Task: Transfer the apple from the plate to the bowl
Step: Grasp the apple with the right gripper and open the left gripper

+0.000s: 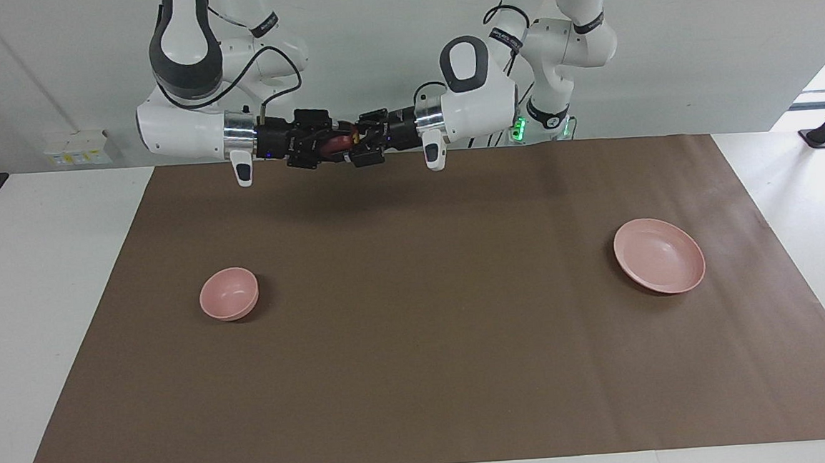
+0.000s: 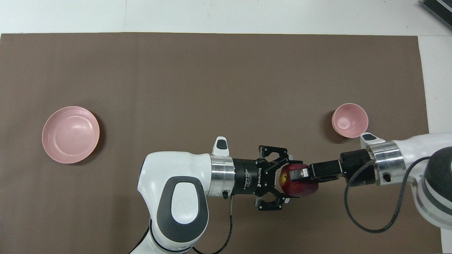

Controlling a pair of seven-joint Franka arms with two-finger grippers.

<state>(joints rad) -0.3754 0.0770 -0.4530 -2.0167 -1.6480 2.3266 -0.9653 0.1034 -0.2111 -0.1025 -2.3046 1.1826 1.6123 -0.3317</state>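
One apple [image 2: 298, 180] hangs over the worktop [image 1: 421, 374], gripped by the left gripper [image 2: 282, 183]; the right gripper [image 2: 298, 173] straddles it, fingers spread; one bowl [image 1: 229, 293] and one plate [image 1: 659, 256] lie well apart.

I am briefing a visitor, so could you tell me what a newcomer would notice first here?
The apple hangs in mid-air between both grippers: the left gripper grips it, and the right gripper has open fingers around it. The plate lies empty at the left arm's end, the bowl at the right arm's.

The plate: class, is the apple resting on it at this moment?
No. The plate lies bare, and the apple is up in the air between the left gripper and the right gripper.
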